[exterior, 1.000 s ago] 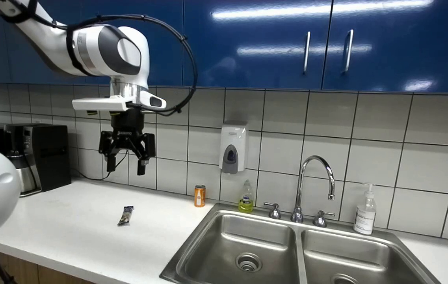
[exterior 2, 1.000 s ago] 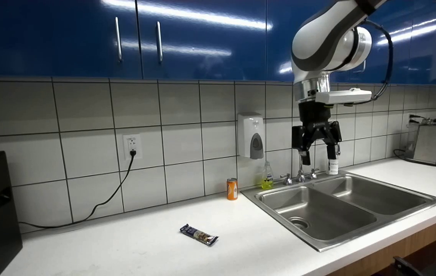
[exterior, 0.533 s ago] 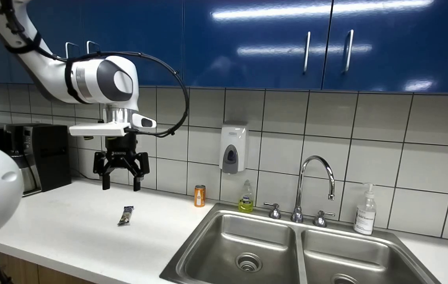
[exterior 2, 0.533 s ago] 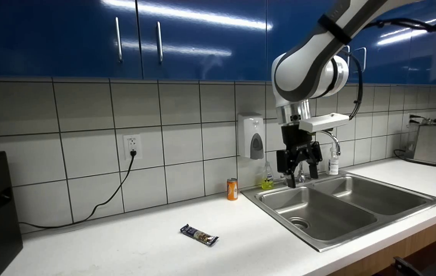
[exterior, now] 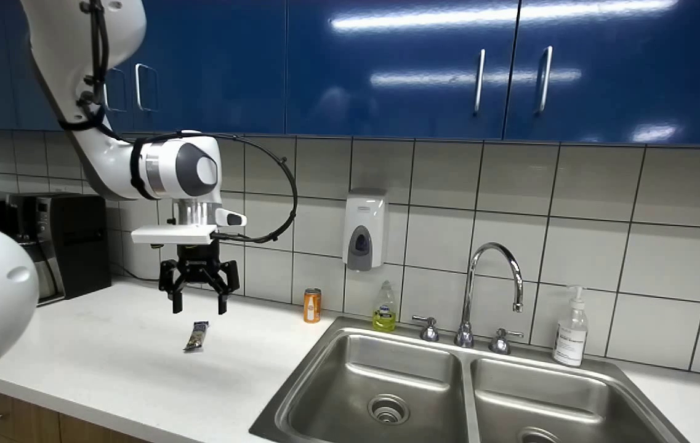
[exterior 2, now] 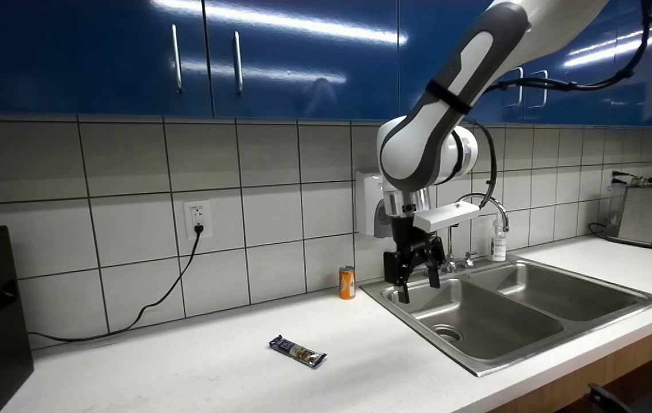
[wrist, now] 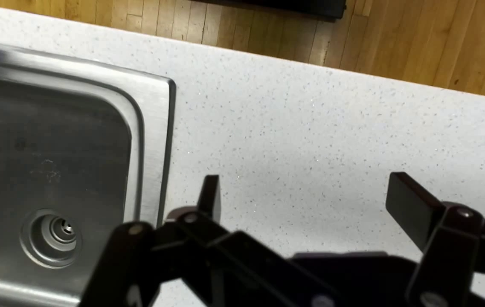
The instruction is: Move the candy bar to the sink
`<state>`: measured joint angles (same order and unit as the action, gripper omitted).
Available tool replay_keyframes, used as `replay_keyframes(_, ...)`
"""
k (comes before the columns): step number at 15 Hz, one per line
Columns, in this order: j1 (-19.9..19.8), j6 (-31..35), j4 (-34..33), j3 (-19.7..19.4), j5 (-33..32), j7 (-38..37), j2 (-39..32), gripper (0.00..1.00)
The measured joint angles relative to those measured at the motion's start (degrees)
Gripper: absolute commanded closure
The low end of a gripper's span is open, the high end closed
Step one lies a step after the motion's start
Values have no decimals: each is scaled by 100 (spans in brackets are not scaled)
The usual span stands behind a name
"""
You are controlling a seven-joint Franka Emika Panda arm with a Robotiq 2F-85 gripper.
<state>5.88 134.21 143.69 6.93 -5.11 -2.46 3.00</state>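
The candy bar is a small, flat, dark wrapped bar (exterior: 196, 336) lying on the white counter left of the sink; it shows in both exterior views (exterior 2: 298, 351). It is out of view in the wrist view. The stainless steel sink (exterior: 300, 376) has two basins and also shows in the other views (exterior 2: 483, 366) (wrist: 152, 123). My gripper (exterior: 200, 307) is open and empty, pointing down above the counter, also in an exterior view (exterior 2: 419, 288). In the wrist view, bare counter lies between the spread fingers (wrist: 304, 192), with the sink rim to the left.
An orange can (exterior: 312, 306) and a dish soap bottle (exterior: 384, 311) stand by the wall. A chrome faucet (exterior: 470, 295) rises behind the sink, with a pump bottle (exterior: 571, 335) beside it. A black machine (exterior: 72, 243) stands at the counter's far left. Blue cabinets (exterior: 386, 67) hang above.
My gripper has come down toward the counter, staying open. In an exterior view it has also shifted left, toward the bar's side. The candy bar has not moved.
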Motion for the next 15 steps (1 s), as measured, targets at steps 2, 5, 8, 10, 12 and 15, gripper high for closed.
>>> replay_keyframes(2, 57, 55, -316, 1, -80, -92, -387, 0)
replay_keyframes(5, 175, 60, -810, 2, -204, -255, -894, 0)
replay_keyframes(8, 295, 57, -1186, 2, -233, -340, -1244, 0)
replay_keyframes(10, 320, 55, -1274, 2, -233, -356, -1330, 0)
replay_keyframes(12, 320, 55, -1289, 1, -233, -357, -1344, 0)
replay_keyframes(15, 320, 60, -1279, -7, -227, -349, -1357, 0)
